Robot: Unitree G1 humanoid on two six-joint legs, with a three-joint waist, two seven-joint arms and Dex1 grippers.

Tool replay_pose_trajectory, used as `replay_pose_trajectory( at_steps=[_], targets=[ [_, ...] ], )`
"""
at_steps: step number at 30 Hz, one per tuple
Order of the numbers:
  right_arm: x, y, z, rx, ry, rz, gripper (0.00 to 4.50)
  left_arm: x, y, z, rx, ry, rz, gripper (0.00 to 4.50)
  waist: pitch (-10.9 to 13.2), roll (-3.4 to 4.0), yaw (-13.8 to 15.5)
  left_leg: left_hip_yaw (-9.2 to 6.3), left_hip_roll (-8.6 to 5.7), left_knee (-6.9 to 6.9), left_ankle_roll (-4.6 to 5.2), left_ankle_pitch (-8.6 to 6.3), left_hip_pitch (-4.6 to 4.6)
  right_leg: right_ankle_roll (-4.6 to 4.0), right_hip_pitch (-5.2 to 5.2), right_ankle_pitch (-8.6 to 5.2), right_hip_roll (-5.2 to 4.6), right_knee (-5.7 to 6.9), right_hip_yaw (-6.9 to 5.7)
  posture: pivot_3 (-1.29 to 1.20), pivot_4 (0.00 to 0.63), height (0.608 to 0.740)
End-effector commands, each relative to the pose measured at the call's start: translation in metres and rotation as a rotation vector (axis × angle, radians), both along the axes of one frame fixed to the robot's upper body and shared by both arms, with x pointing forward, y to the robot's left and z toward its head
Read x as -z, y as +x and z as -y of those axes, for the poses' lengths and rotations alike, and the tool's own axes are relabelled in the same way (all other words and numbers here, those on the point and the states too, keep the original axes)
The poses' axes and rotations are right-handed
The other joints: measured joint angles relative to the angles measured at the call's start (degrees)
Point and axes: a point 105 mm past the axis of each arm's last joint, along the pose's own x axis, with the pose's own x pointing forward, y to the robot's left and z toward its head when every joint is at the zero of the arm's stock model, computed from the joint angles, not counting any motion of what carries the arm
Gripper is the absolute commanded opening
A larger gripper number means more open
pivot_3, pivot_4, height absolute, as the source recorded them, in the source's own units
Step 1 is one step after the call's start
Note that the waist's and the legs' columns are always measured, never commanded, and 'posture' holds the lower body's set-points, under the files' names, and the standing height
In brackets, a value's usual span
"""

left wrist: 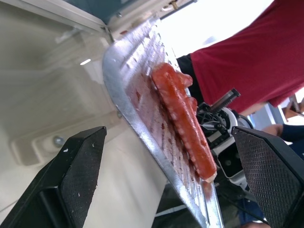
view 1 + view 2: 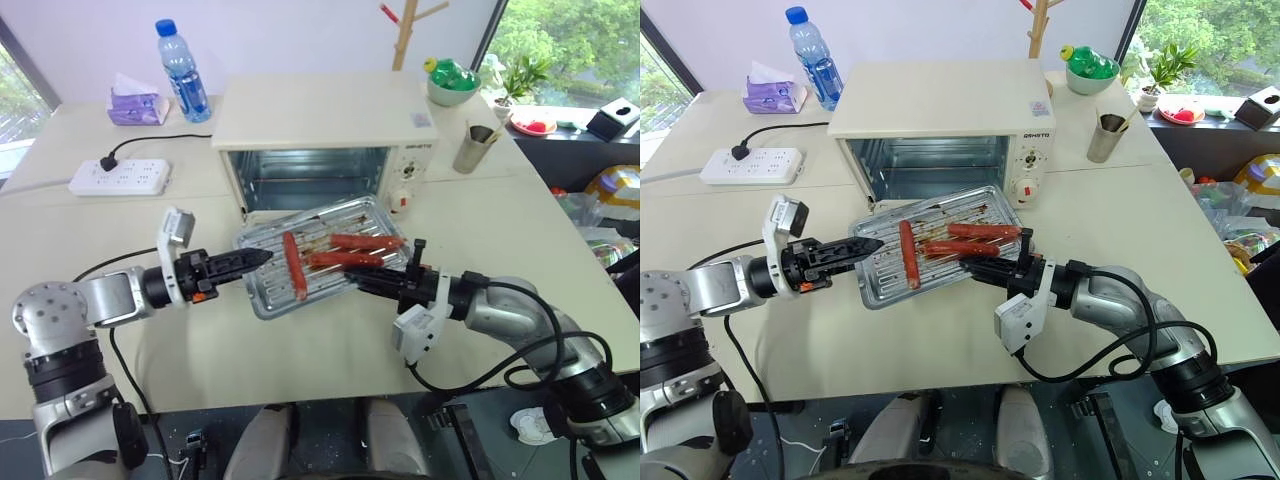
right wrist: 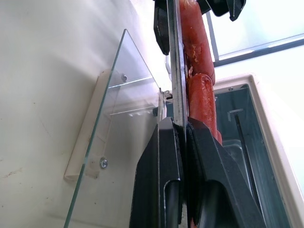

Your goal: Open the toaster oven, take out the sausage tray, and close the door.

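The cream-white toaster oven [image 2: 320, 115] stands open, its cavity bare. Its glass door [image 3: 114, 123] lies folded down toward the table. Over the door, just outside the opening, sits the silver sausage tray [image 2: 262, 295], a little tilted, with three red sausages [image 2: 293, 266] on it. My right gripper [image 2: 357, 280] is shut on the tray's near right rim [image 3: 175, 57]. At the tray's left edge my left gripper [image 2: 256, 260] is open, and the tray's rim [image 1: 137, 109] runs between its two black fingers [image 1: 71, 180] without either pressing on it.
Beside the oven on the left are a water bottle [image 2: 183, 70], a purple tissue pack [image 2: 135, 102] and a power strip [image 2: 120, 176]. A green bowl [image 2: 453, 80] and a metal cup [image 2: 475, 148] stand at the right. A person in a red shirt [image 1: 247, 52] is beyond the tray.
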Motion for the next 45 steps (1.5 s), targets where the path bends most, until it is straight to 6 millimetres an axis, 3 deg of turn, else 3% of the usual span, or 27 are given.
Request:
replay_pose_trajectory(
  at_steps=[1,3,6,13,24,27,32,40,45],
  targets=[
    [-0.021,-0.004,-0.003,-0.022,0.057,0.058,0.03,-0.003,-0.005,0.006,0.041,-0.016,0.002,4.50,0.00,0.00,-0.01,0.00,0.00,0.00,0.00,0.00,0.00,0.00,0.00,0.00,0.00,0.00,0.00,0.00,0.150,0.739],
    [-0.021,-0.003,-0.003,-0.020,0.058,0.060,0.03,-0.005,-0.001,0.009,0.036,-0.032,-0.001,4.50,0.00,0.00,0.02,0.00,0.00,0.00,0.00,0.00,0.00,0.00,0.00,0.00,0.00,0.00,0.00,0.00,0.150,0.739],
    [-0.022,-0.003,-0.003,-0.014,0.061,0.064,0.00,-0.009,0.004,0.012,0.033,-0.038,0.001,3.62,0.00,-0.01,0.06,0.00,-0.01,0.01,0.00,0.00,0.00,0.00,0.00,0.00,0.00,0.00,0.01,0.00,0.150,0.739],
    [-0.025,0.000,-0.002,0.000,0.064,0.074,0.00,-0.013,0.000,0.024,0.050,-0.047,-0.003,0.13,0.00,-0.01,0.11,0.02,-0.01,0.01,0.00,0.00,0.00,0.00,0.00,0.00,-0.01,0.00,0.06,0.00,0.150,0.739],
    [-0.023,0.002,0.006,0.022,0.036,0.037,0.00,-0.006,0.003,0.026,-0.039,-0.126,-0.117,0.06,-0.01,0.00,0.20,0.08,-0.01,0.00,0.01,-0.01,0.03,-0.03,-0.01,-0.01,0.00,-0.01,0.20,0.00,0.150,0.739],
    [-0.023,-0.001,0.007,0.021,0.034,0.014,1.06,0.001,0.002,0.022,-0.067,-0.137,-0.144,0.00,-0.01,0.01,0.19,0.10,-0.02,0.01,0.01,-0.01,0.03,-0.06,0.00,-0.03,0.01,-0.02,0.22,0.00,0.150,0.739],
    [-0.024,-0.005,0.009,0.015,0.015,-0.004,3.56,0.013,-0.001,0.015,-0.114,-0.162,-0.186,0.00,-0.01,0.01,0.16,0.14,-0.02,0.00,0.07,-0.04,0.03,-0.08,-0.01,-0.04,0.02,-0.05,0.27,0.00,0.150,0.739],
    [-0.032,-0.009,0.024,0.048,0.059,-0.047,3.56,0.028,-0.007,0.000,-0.213,-0.222,-0.233,0.00,-0.01,0.01,0.25,0.21,-0.02,0.01,0.11,-0.06,0.03,-0.22,0.00,-0.12,0.01,-0.10,0.36,0.00,0.150,0.739],
    [-0.031,0.005,0.052,0.212,0.196,-0.226,3.56,0.028,-0.016,-0.020,-0.321,-0.252,-0.204,0.00,-0.03,-0.02,0.30,0.23,-0.01,0.01,0.14,-0.08,0.03,-0.24,0.01,-0.13,0.00,-0.12,0.43,0.00,0.150,0.739]
  ],
)
